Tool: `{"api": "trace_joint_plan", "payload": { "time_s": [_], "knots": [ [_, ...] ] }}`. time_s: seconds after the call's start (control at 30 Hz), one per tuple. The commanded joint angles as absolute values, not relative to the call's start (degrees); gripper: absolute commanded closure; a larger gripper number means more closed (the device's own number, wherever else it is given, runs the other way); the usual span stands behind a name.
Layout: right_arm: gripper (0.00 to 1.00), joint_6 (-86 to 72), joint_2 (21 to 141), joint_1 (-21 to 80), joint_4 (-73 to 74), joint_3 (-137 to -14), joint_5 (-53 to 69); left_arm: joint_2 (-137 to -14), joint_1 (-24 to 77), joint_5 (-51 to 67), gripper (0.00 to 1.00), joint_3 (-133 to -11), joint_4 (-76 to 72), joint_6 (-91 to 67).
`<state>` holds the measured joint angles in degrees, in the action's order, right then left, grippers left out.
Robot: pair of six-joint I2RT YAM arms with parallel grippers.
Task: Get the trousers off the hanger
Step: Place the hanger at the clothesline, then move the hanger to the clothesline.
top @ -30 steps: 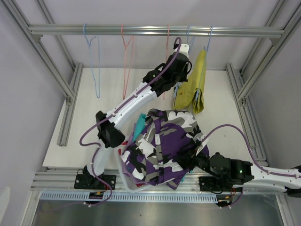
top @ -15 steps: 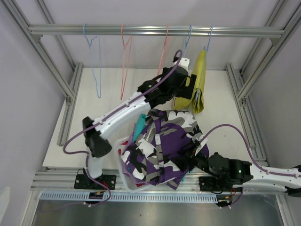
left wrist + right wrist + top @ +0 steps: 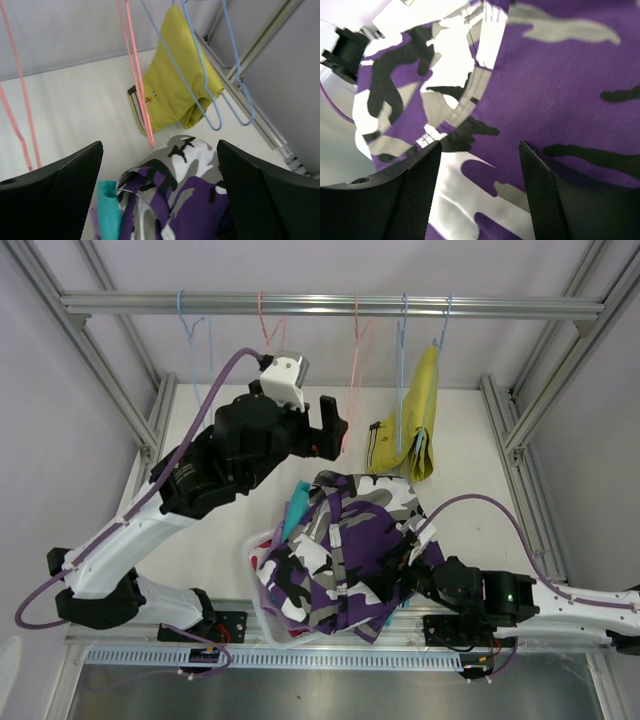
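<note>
The camouflage shorts (image 3: 350, 550), purple, black and white, lie heaped over a white basket (image 3: 262, 615), hiding nearly all of it; only a curve of rim shows at the heap's near left. A strip of teal shorts (image 3: 293, 520) pokes out from under the heap's left edge, and some red and lilac cloth shows there too. Beyond the heap, toward the back, the mustard yellow shorts (image 3: 420, 420) hang folded on a blue hanger (image 3: 402, 360) from the rail (image 3: 330, 304), a striped band showing at their lower left. Just how the cloth sits on the wire is hard to make out. Left of them, farther from the heap, a bare pink hanger (image 3: 353, 370) hangs from the same rail. The left gripper (image 3: 325, 430) hovers above and behind the heap's left side, jaws spread wide with nothing between them. At the heap's near right edge the right gripper (image 3: 415, 575) is over the cloth. Its wrist view shows the right gripper (image 3: 480, 150) with fingers apart and the camouflage fabric lying flat across the gap, not pinched.
</note>
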<state>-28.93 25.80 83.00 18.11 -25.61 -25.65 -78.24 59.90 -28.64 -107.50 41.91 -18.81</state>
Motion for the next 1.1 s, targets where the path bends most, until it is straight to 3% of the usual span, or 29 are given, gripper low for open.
{"api": "trace_joint_plan", "payload": {
  "time_s": [0.0, 0.23, 0.6, 0.87, 1.07],
  "knots": [
    [0.31, -28.7, 27.8, 82.8, 22.7, -32.9, -27.3, -75.4, 60.3, -32.0, 0.01, -99.0, 42.7, -14.3],
    [0.30, -24.1, 32.2, 82.8, 27.7, -46.3, -33.5, -62.8, 57.8, -33.1, 0.00, -78.2, 31.5, -13.4],
    [0.26, -14.7, 47.8, 79.4, 20.3, -61.9, -51.9, -48.6, 55.3, -39.8, 0.01, -67.8, 19.7, -11.7],
    [0.26, -7.1, 54.6, 68.0, 12.7, -68.2, -51.6, -48.2, 54.9, -42.9, 0.01, -67.3, 19.0, -10.8],
    [0.28, -6.6, 62.3, 55.6, 17.2, -77.8, -40.9, -47.4, 53.1, -43.1, 0.01, -66.3, 17.7, -10.2]
  ]
}}
